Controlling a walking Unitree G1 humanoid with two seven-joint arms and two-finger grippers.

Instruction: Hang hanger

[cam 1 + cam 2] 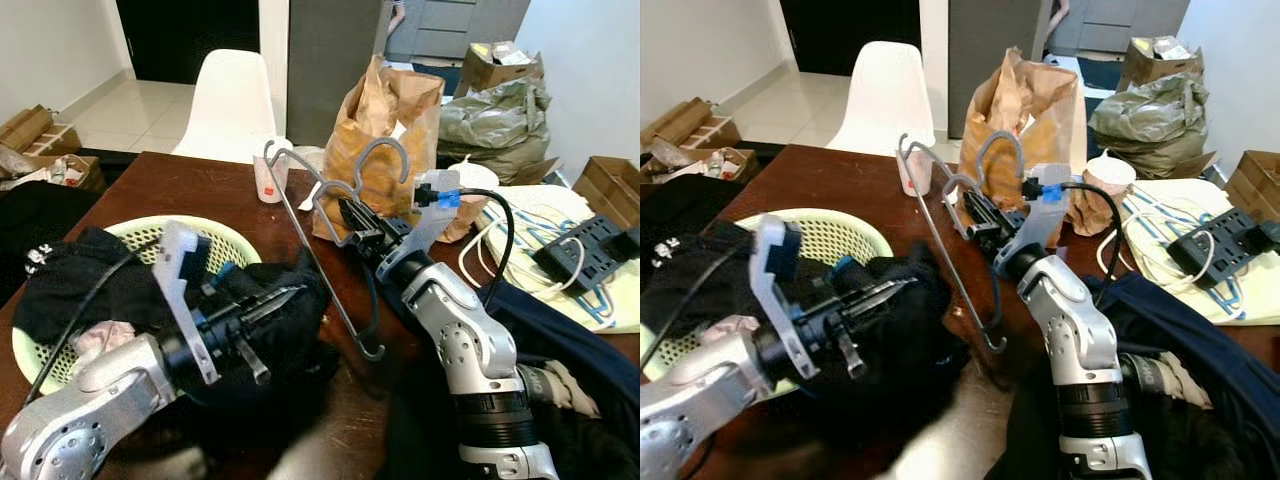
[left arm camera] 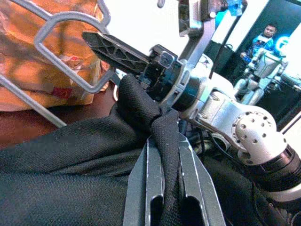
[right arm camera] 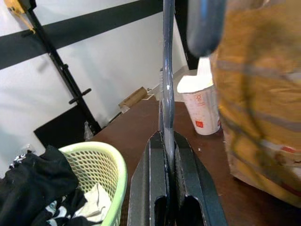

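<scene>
Your left gripper [image 1: 262, 300] has its fingers clenched on black cloth [image 2: 70, 165], low over the bench [image 1: 180, 185], w/ the basket [image 1: 215, 236] just beside it. Further out, your right gripper [image 1: 352, 222] fingers pinch the grey hanger [image 1: 310, 240], held tilted above the bench. Behind it: paper bag [image 1: 385, 130], cup [image 1: 268, 178], white chair [image 1: 228, 100].
</scene>
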